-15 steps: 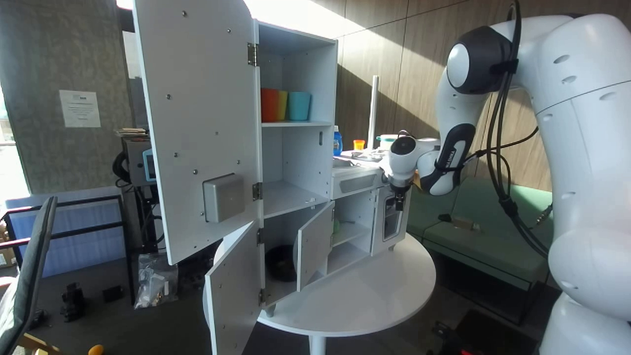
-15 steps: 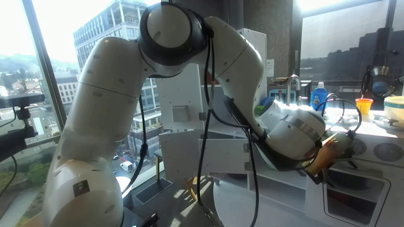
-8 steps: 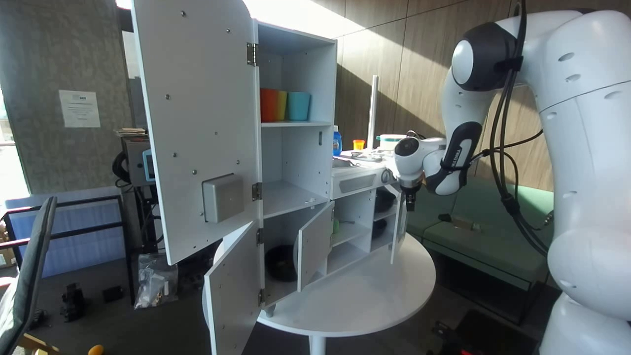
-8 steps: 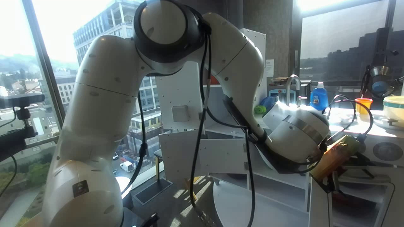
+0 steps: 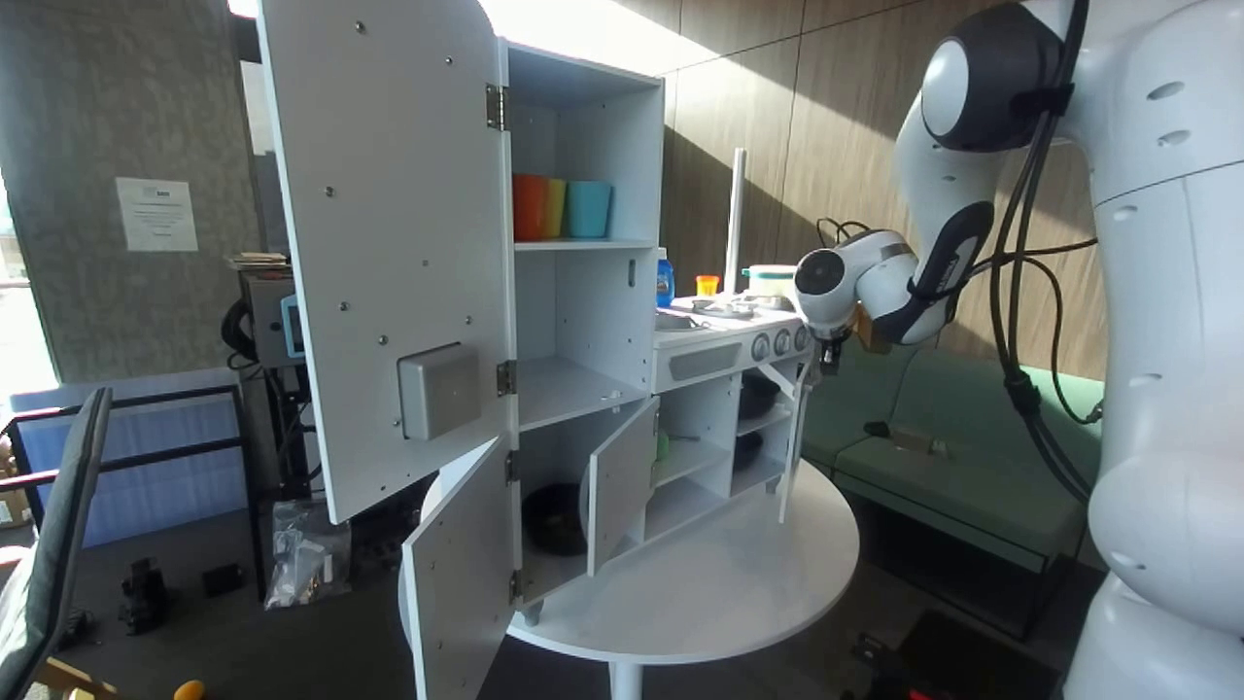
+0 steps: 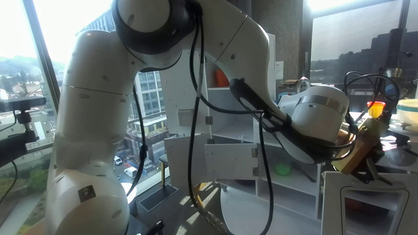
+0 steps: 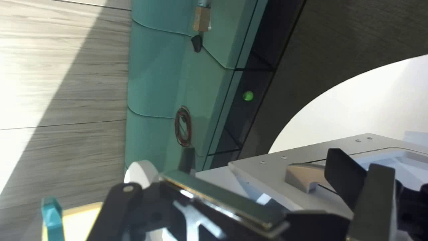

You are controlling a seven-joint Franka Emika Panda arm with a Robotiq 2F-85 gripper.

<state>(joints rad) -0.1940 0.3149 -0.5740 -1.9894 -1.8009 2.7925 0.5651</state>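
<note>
My gripper [image 5: 828,358] hangs by the top of a swung-out oven door [image 5: 796,437] on a white play kitchen. In the wrist view its dark fingers [image 7: 346,177] stand apart, with nothing held between them. The door's top corner and its grey handle [image 7: 302,175] appear behind the gap, the handle partly covered by a finger. Whether a finger touches the door, I cannot tell. The door's window frame [image 6: 332,209] is visible just below the gripper in an exterior view. Two dark pots, one [image 5: 758,394] above another [image 5: 747,450], sit in the compartment behind the door.
A tall cabinet door [image 5: 389,243] and lower doors [image 5: 622,486] hang open. Orange [image 5: 531,207] and blue cups [image 5: 589,209] stand on a shelf. On the counter are an orange cup [image 6: 376,109] and a bowl [image 6: 408,109]. A round table [image 5: 700,603] carries the kitchen; a green bench [image 5: 952,476] lies beyond.
The oven door was closed a second ago, then swung outward and now stands further round. My gripper has moved up and away from the cabinet, ending near the door's top.
</note>
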